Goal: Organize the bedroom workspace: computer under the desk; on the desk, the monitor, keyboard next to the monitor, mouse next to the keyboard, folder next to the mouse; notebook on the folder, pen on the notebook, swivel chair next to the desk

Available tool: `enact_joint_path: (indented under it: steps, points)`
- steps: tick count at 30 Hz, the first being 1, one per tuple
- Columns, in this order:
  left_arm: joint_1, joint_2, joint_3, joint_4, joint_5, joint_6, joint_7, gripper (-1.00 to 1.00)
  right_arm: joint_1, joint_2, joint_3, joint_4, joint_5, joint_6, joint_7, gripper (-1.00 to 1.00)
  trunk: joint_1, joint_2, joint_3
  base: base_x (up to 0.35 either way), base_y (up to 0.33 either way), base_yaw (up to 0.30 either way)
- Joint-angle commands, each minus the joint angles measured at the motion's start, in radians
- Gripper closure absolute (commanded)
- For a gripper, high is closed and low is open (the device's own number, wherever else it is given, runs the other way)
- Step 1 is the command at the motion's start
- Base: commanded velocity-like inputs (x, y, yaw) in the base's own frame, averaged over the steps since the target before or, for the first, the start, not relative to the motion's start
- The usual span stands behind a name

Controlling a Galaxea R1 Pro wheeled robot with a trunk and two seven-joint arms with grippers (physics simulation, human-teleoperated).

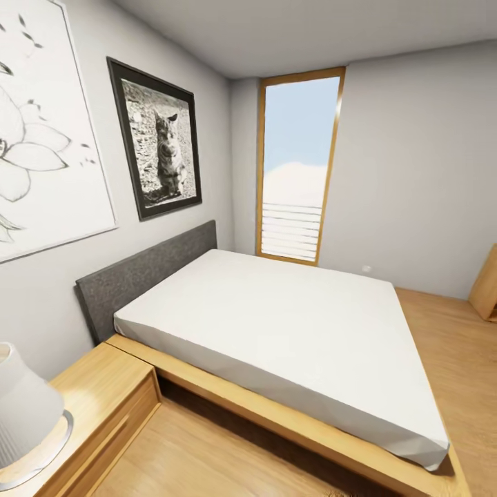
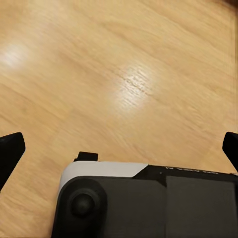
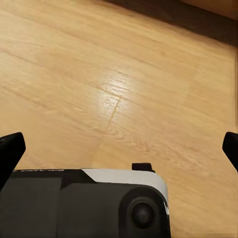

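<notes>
Facing a bedroom corner, not the workspace: none of the desk gear is in front of me, so where the folder, keyboard or mouse sit I cannot tell from here.

Left to right in the head view: a white lamp (image 1: pixel 24 407) at lower left on a wooden nightstand (image 1: pixel 103 386), a flower sketch (image 1: pixel 41 131) at upper left, a framed cat photo (image 1: pixel 157 138) beside it, a grey headboard (image 1: pixel 145 273) below, the bed (image 1: pixel 290 331) with bare white mattress across the centre, a tall window (image 1: pixel 297 166) at the back, a wooden furniture edge (image 1: pixel 486 286) at far right.

My left gripper (image 2: pixel 119 148) hangs over bare wood floor (image 2: pixel 124 74), fingertips spread to both frame edges, nothing between them. My right gripper (image 3: pixel 119 148) is the same: wide, empty, over floor (image 3: pixel 99 74), with a dark strip at the upper right.

Handling, judged from the task only: I expect the folder to be light, thin and bendy, best pinched at an overhanging edge. Keyboard stiff, grab a long side. Mouse small and slick, grip across its sides. Looks of these things: not visible now.
</notes>
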Motion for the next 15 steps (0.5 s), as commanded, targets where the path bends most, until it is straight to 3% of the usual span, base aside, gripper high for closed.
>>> enact_joint_path:
  steps: [1,15]
  points:
    - [0.0,0.002,0.004,0.001,0.005,-0.003,-0.001,-1.0,0.0,0.0,-0.001,0.0,-0.001,-0.002,0.0,-1.0,0.0,-0.001,-0.001,0.0,0.0,-0.261]
    - [0.0,0.008,0.005,0.003,0.005,-0.005,-0.001,-1.0,0.0,0.0,0.0,0.001,-0.002,-0.002,0.0,-1.0,0.0,-0.001,-0.001,0.0,0.0,-0.268]
